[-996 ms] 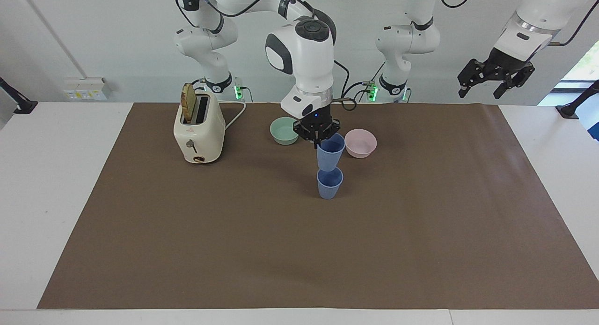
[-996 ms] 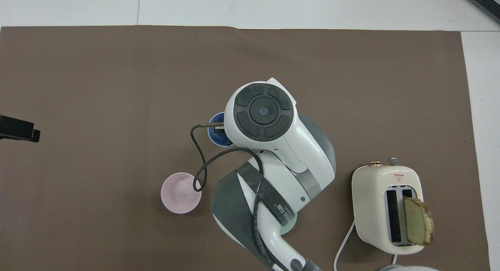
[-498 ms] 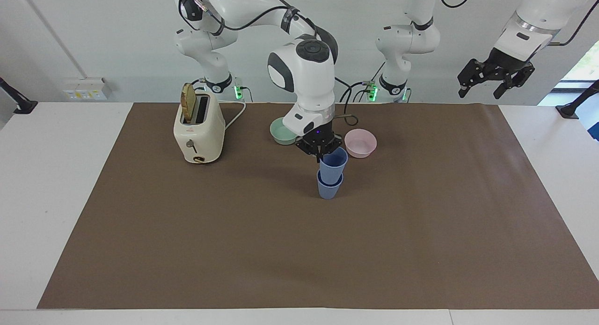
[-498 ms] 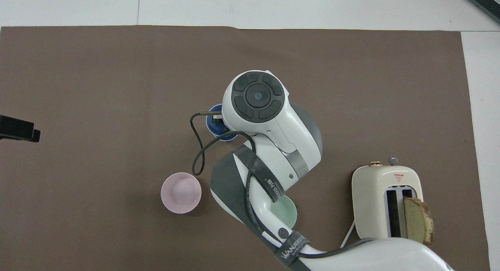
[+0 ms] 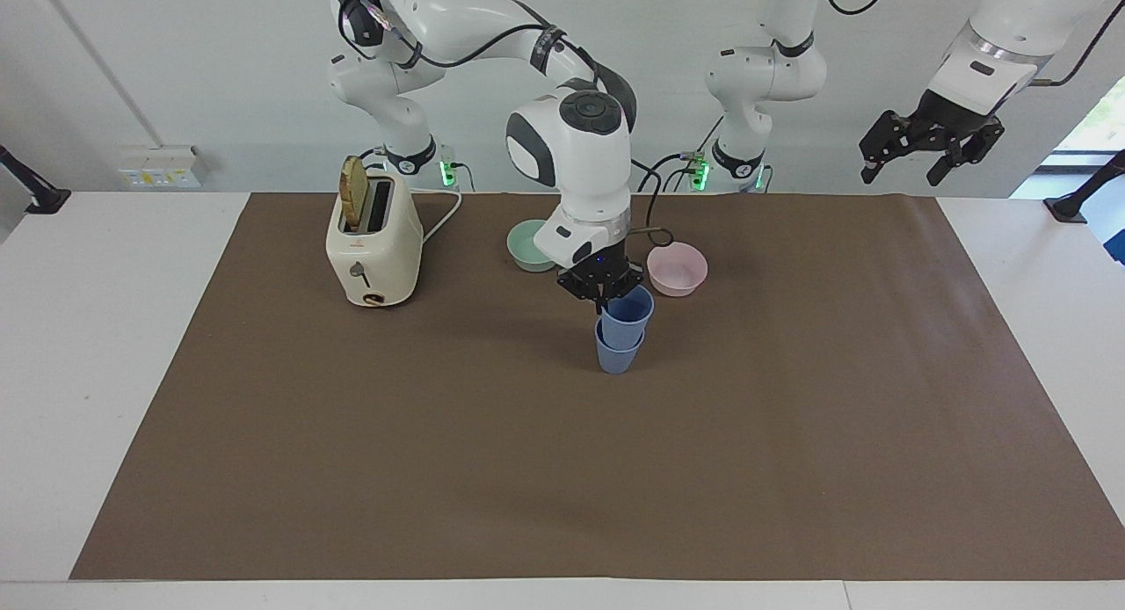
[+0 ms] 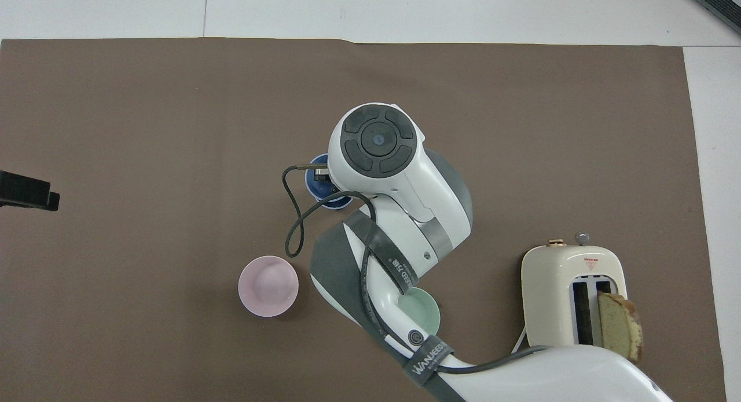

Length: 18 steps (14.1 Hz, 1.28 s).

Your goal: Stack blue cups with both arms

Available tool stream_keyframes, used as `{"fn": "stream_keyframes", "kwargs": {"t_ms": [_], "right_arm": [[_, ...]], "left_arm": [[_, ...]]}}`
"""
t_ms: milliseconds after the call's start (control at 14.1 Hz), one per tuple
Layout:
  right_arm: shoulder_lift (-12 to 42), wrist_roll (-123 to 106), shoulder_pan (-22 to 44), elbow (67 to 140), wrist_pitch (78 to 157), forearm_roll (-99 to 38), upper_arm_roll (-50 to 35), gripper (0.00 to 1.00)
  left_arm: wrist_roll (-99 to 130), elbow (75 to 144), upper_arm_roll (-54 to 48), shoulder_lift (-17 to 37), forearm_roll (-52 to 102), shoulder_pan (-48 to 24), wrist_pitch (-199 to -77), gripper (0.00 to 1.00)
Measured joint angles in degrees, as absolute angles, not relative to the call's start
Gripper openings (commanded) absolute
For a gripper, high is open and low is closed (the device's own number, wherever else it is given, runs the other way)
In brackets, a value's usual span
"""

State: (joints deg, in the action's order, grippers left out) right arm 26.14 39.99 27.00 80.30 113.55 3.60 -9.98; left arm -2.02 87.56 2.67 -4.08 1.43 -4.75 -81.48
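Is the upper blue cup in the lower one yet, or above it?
Not fully in yet. The upper blue cup is held at the mouth of the lower blue cup, its rim showing above; the right gripper grips its rim.

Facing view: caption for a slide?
Right gripper lowers upper blue cup into lower blue cup; left gripper waits raised.

The facing view looks from high across the table toward the robots, taking in the whole brown mat (image 5: pixel 562 469) with the arm bases and back wall at its top — a wide, distant look. The overhead view hangs above the robots' own end and looks steeply down and forward, closer in, so the mat (image 6: pixel 145 112) fills nearly all of it. Both share the mat's middle — the toaster (image 5: pixel 373 241) (image 6: pixel 573 300), pink bowl (image 5: pixel 677 268) (image 6: pixel 268 286) and blue cups (image 5: pixel 622 333) (image 6: pixel 318 185) — but turned half round from each other.
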Motion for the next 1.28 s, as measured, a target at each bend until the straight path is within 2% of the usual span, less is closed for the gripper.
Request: {"fn": "stream_keyframes", "kwargs": {"t_ms": [213, 285, 427, 498, 569, 640, 711, 854, 1067, 1280], "right_arm": [[26.4, 40.0, 26.9, 80.4, 114.5, 3.6, -10.0, 0.00], [26.6, 40.0, 26.9, 80.7, 115.2, 3.6, -10.0, 0.03], [27.0, 40.0, 26.9, 81.2, 115.7, 3.6, -10.0, 0.19], [27.2, 40.0, 26.9, 81.3, 115.9, 3.6, -10.0, 0.23], [27.2, 40.0, 26.9, 81.3, 115.9, 3.6, -10.0, 0.42], [27.2, 40.0, 26.9, 81.3, 115.9, 3.6, -10.0, 0.67], [27.2, 40.0, 26.9, 81.3, 115.9, 3.6, -10.0, 0.70], [27.2, 40.0, 27.0, 81.3, 115.9, 3.6, -10.1, 0.88], [26.1, 40.0, 27.0, 81.0, 115.9, 3.7, -10.0, 0.98], [20.4, 40.0, 24.1, 82.1, 114.0, 3.7, -9.9, 1.00]], "left_arm": [[-2.0, 87.6, 2.7, -4.1, 1.4, -4.7, -81.5, 1.00], [-2.0, 87.6, 2.7, -4.1, 1.4, -4.7, -81.5, 1.00], [-2.0, 87.6, 2.7, -4.1, 1.4, -4.7, -81.5, 1.00], [-2.0, 87.6, 2.7, -4.1, 1.4, -4.7, -81.5, 1.00], [-2.0, 87.6, 2.7, -4.1, 1.4, -4.7, -81.5, 1.00], [-2.0, 87.6, 2.7, -4.1, 1.4, -4.7, -81.5, 1.00], [-2.0, 87.6, 2.7, -4.1, 1.4, -4.7, -81.5, 1.00], [-2.0, 87.6, 2.7, -4.1, 1.4, -4.7, -81.5, 1.00], [-2.0, 87.6, 2.7, -4.1, 1.4, -4.7, -81.5, 1.00], [-2.0, 87.6, 2.7, -4.1, 1.4, -4.7, -81.5, 1.00]]}}
